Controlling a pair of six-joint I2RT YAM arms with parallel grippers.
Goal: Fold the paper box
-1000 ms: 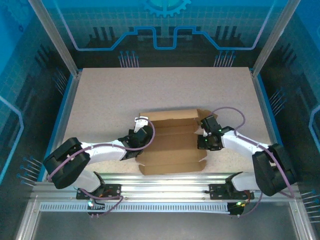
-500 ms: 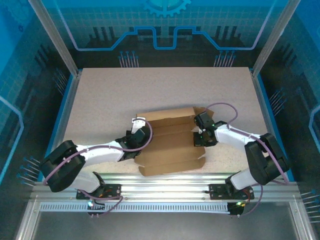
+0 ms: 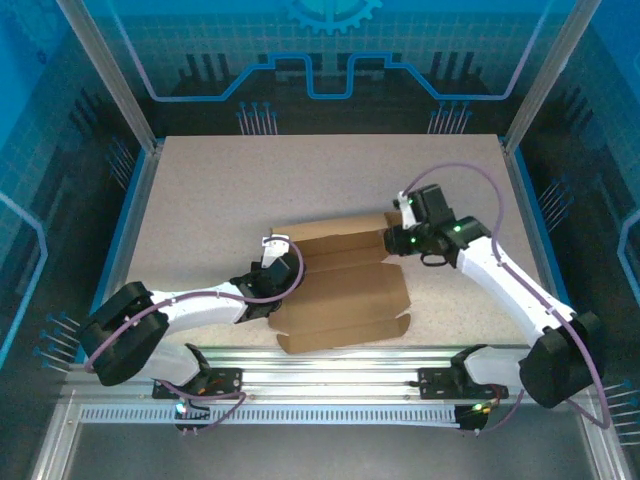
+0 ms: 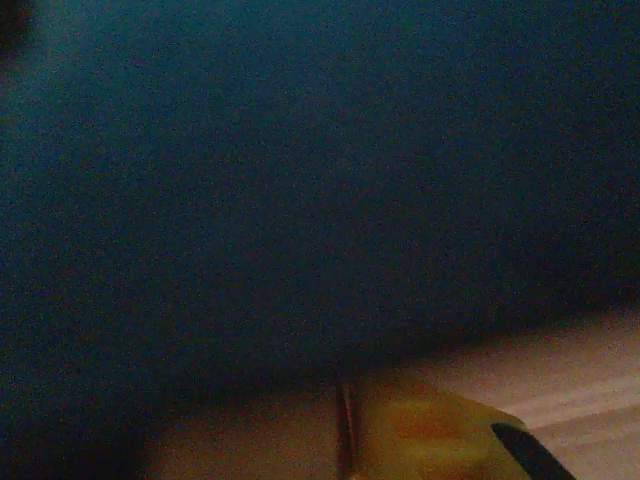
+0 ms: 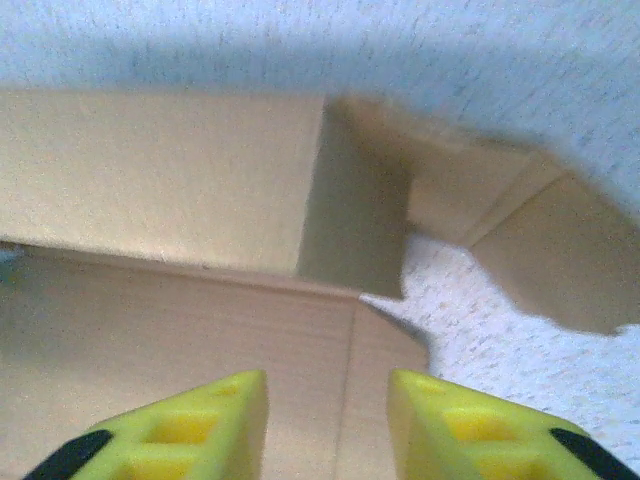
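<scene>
At the 6 o'clock side of the desk (image 3: 250, 180), the box (image 3: 345, 290) lies partly folded. The right end effector (image 5: 328, 400) has let go at the 3 o'clock edge and risen to the 1 o'clock corner, and its jaws now stand apart and empty. The left end effector (image 3: 272, 262) stays at the 9 o'clock edge; its grip cannot be told. Judgement: the right side is freed for a fresh fold, and folding is unfinished.

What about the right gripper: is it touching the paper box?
Cannot tell. In the right wrist view the open right gripper sits in front of the paper box, but neither contact nor a gap shows plainly.
</scene>
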